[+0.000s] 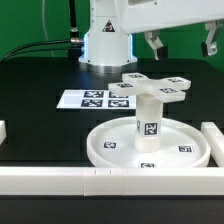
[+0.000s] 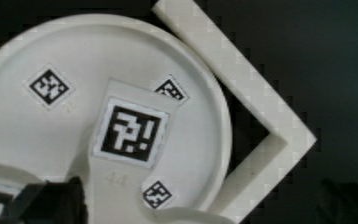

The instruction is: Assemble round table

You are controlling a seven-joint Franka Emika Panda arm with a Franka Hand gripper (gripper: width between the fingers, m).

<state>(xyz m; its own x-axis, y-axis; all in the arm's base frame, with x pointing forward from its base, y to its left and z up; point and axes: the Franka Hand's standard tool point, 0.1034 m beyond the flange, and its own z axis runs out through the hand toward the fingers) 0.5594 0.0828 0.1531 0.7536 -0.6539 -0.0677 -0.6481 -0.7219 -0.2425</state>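
The large rimmed round disc lies near the table's front. The short thick cylinder stands upright in the disc's middle. The cross-shaped piece appears to rest flat on top of the cylinder. All three carry small tags. My gripper hangs high above them, toward the exterior view's right. Its jaws are wide apart and empty. The wrist view shows the disc with several tags and a white part with a big tag in its middle. My fingers do not show clearly there.
The marker board lies behind the disc, beside the robot base. White border blocks run along the front, the exterior view's right and left. A border block corner also shows in the wrist view.
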